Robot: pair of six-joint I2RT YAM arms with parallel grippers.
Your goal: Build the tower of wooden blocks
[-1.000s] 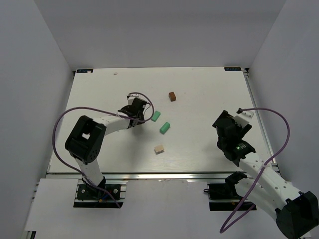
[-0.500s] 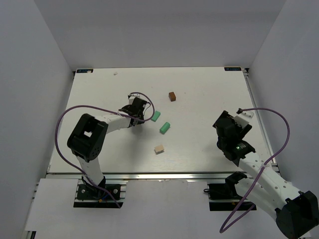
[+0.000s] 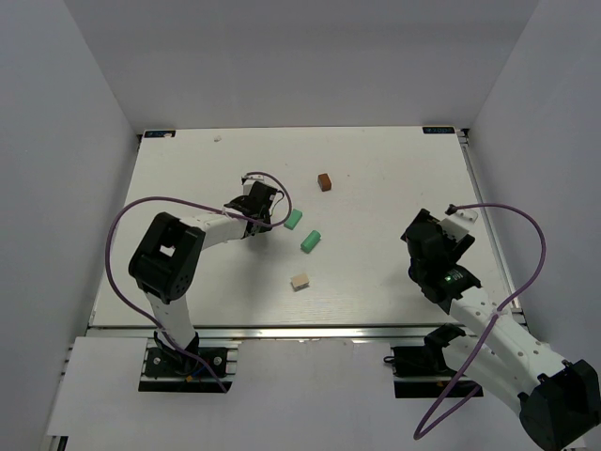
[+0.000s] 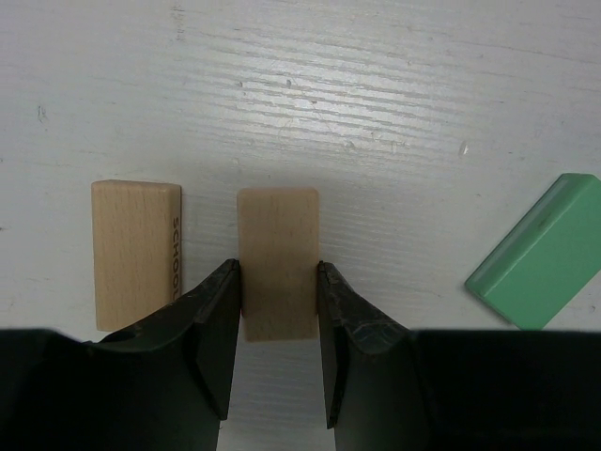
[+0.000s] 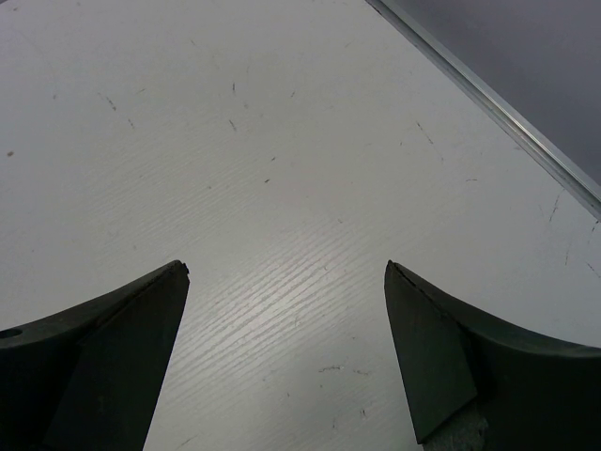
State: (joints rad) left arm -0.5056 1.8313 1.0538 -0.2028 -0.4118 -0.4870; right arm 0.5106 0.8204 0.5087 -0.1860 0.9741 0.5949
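No wood block tower shows in any view; the blocks lie singly on the white table (image 3: 188,169). My left gripper (image 4: 277,267) is shut on a light tan block (image 4: 277,235) that lies flat on the table, left of centre. A second tan block (image 4: 136,252) with printed lettering lies just left of it. A mint-green oblong (image 4: 540,252) lies to the right. From above, the left gripper (image 3: 255,207) covers those two tan blocks. My right gripper (image 5: 286,268) is open over bare table at the right (image 3: 437,240).
From above, two green oblongs (image 3: 294,219) (image 3: 311,241) lie mid-table. A dark brown cube (image 3: 325,181) sits farther back and a third tan block (image 3: 300,281) nearer the front. The table's right rim (image 5: 526,122) runs close to the right gripper. Purple cables loop off both arms.
The left gripper has crept slightly away from the arm bases, and its elbow has shifted a little to the right. The right arm and the loose blocks have not moved.
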